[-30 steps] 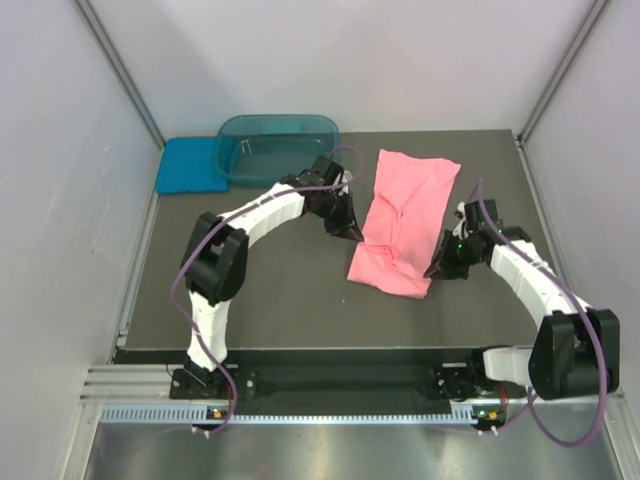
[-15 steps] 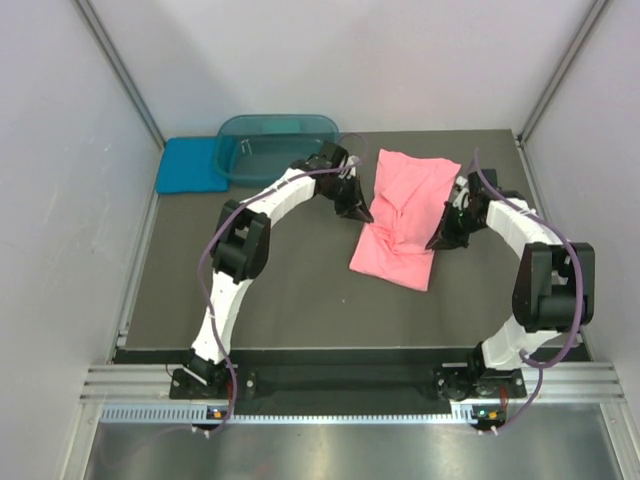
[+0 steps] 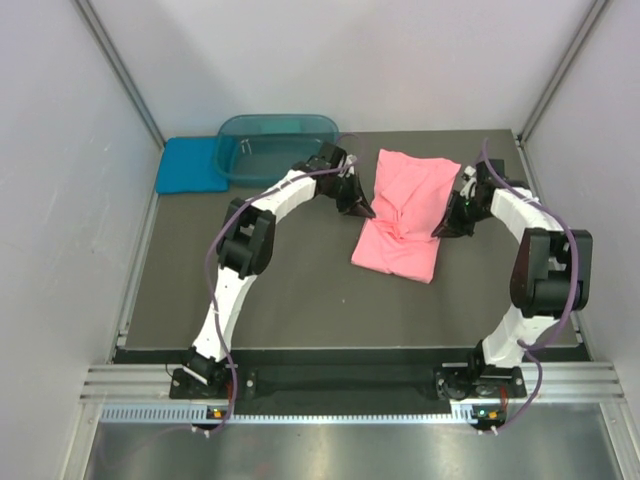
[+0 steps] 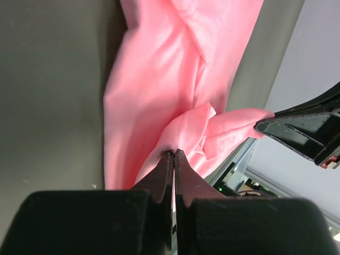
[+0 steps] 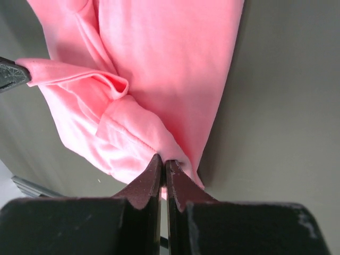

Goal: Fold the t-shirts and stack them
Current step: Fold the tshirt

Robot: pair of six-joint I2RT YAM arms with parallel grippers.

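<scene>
The salmon-pink t-shirt [image 3: 400,215], partly folded, lies on the surface [image 3: 280,290] between both sets of fingers. The left fingers [image 4: 158,180] pinch a fold at one edge; the right fingers [image 5: 147,178] pinch the opposite edge. The teal-blue t-shirt [image 3: 188,165] lies well apart from both, just beside the tub [image 3: 278,145].

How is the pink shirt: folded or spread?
Partly folded: pink shirt lies in a narrow strip, its edges pinched by left tool and right tool.
</scene>
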